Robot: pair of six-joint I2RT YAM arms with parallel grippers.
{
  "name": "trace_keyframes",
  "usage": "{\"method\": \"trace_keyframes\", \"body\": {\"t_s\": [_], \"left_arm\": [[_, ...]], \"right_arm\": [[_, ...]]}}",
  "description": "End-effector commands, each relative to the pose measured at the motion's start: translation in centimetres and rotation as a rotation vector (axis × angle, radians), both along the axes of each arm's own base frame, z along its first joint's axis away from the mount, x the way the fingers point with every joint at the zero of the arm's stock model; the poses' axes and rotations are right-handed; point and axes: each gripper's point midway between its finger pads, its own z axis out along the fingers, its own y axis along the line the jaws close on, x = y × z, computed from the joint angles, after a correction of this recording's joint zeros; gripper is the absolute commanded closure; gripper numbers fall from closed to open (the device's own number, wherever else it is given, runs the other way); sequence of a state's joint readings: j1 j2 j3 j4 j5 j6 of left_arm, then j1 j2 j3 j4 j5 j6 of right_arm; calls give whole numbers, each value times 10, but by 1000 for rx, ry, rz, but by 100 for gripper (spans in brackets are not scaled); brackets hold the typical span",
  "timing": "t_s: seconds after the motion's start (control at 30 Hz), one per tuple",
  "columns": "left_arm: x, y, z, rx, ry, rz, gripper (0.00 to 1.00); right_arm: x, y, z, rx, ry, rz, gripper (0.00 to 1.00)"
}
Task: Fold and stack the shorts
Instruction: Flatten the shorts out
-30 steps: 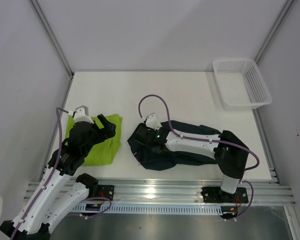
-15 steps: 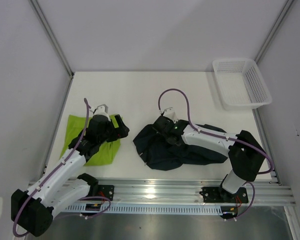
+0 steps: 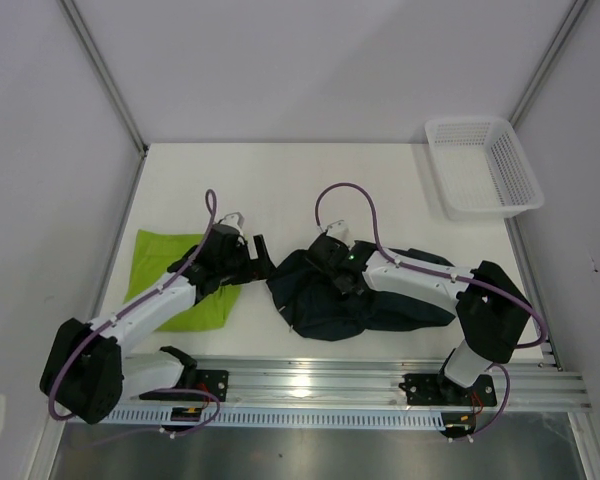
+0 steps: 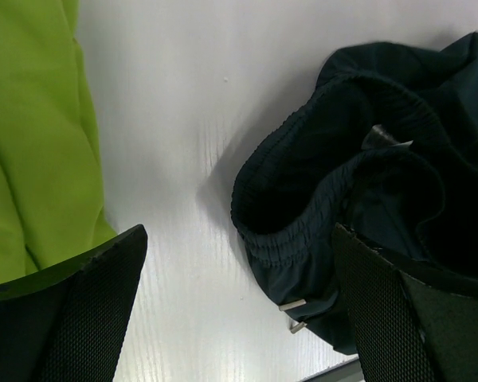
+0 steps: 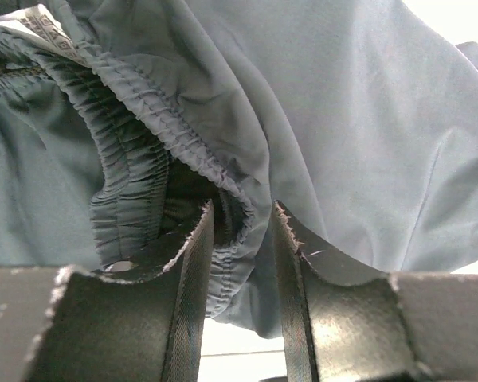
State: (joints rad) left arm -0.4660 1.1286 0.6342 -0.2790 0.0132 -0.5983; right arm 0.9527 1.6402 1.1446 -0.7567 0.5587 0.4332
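Top external view: navy shorts (image 3: 320, 315) found crumpled at table (image 3: 280, 190) centre, lime shorts (image 3: 155, 255) laid flat left. Soft, light, limp, probably slippery; elastic waistband (image 5: 143, 119) judged the best hold. Left gripper (image 4: 239, 235) spread wide, empty; right gripper (image 5: 243, 211) narrowly parted about waistband, grip undetermined.

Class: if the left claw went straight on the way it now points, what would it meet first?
Most likely the waistband of the navy shorts, just ahead of the open left claw. It tilts downward, so the table might come first; depth is unclear.
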Motion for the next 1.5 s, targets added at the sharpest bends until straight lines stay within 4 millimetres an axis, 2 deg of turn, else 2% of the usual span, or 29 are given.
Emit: {"method": "trace_keyframes", "body": {"t_s": [0.0,0.2,0.33,0.4,0.47,0.57,0.8,0.83,0.93,0.97,1.0,1.13,1.2,1.27,1.37,1.47], "left_arm": [[10,-18,8,-23,-17,-72,2],[13,-26,-16,-20,44,-95,13],[23,-33,-20,-22,54,-100,17],[21,-40,-30,-30,96,-130,25],[23,-48,-31,-52,113,-160,33],[19,-59,-36,-104,132,-198,40],[20,-55,-44,-96,144,-159,39],[23,-54,-42,-92,132,-148,42],[25,-53,-31,-106,96,-135,48],[26,-51,-27,-99,85,-132,49],[30,-51,-22,-99,74,-130,50],[29,-48,-33,-58,112,-135,54],[30,-43,-43,-33,134,-115,55],[29,-41,-49,-28,139,-104,62],[30,-42,-51,-34,143,-108,72],[29,-43,-54,-29,157,-120,85]], "right_arm": [[0,0,6,-7,2,-2,62],[-2,8,4,29,24,17,57],[-3,15,3,50,30,26,57],[-4,16,4,54,32,31,57],[-5,17,4,63,38,34,57],[-7,22,7,91,48,48,57],[-7,25,8,108,47,61,57],[-7,25,7,105,50,61,57],[-6,23,2,88,54,59,61],[-6,22,0,81,57,57,68],[-6,21,0,75,56,55,68],[-7,18,0,68,53,49,71],[-6,18,4,77,42,46,81],[-7,17,6,77,41,46,91],[-7,14,9,74,38,42,98],[-6,10,13,73,30,36,100]]}}
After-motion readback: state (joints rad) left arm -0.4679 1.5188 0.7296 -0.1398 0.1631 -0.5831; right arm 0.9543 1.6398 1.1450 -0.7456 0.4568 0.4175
